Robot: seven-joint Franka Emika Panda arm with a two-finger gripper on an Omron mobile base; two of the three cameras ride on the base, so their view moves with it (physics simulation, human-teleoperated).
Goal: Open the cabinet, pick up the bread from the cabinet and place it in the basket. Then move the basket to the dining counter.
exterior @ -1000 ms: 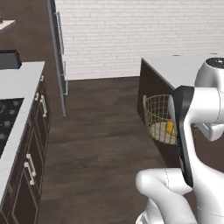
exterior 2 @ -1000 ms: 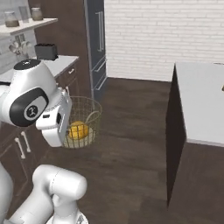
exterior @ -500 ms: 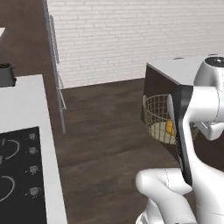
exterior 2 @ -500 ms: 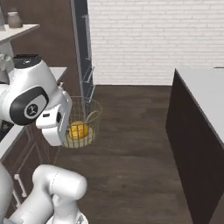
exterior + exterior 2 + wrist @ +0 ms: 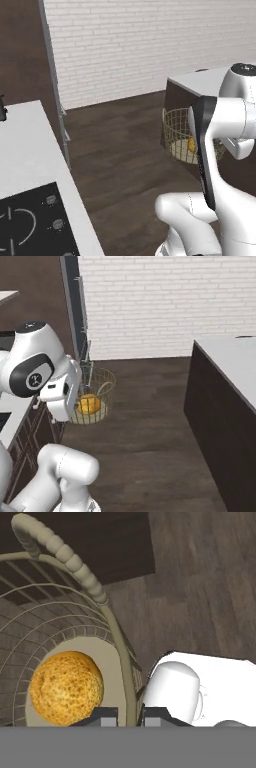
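The round wire basket (image 5: pixel 60 617) hangs above the dark floor, and my gripper (image 5: pixel 130 718) is shut on its rim, one fingertip inside and one outside. The yellow-orange bread (image 5: pixel 66 688) lies on the basket's pale bottom. From the base, the basket (image 5: pixel 181 135) with the bread (image 5: pixel 191 145) sits just left of my forearm, in front of the dining counter's dark base. In the right base view the basket (image 5: pixel 96 396) and bread (image 5: pixel 89 404) hang to the right of my arm. The white-topped dining counter (image 5: pixel 235 358) stands at the right. The cabinet is under the left worktop.
A white worktop with a black cooktop (image 5: pixel 27 220) fills the lower left. A tall dark unit with a silver bar handle (image 5: pixel 75 311) stands behind the basket. A white brick wall (image 5: pixel 140 45) closes the far side. Dark wood floor (image 5: pixel 145 421) lies between the counters.
The whole scene has shifted in both base views, so the base has moved and turned. The basket with the bread keeps its place beside my arm, still gripped.
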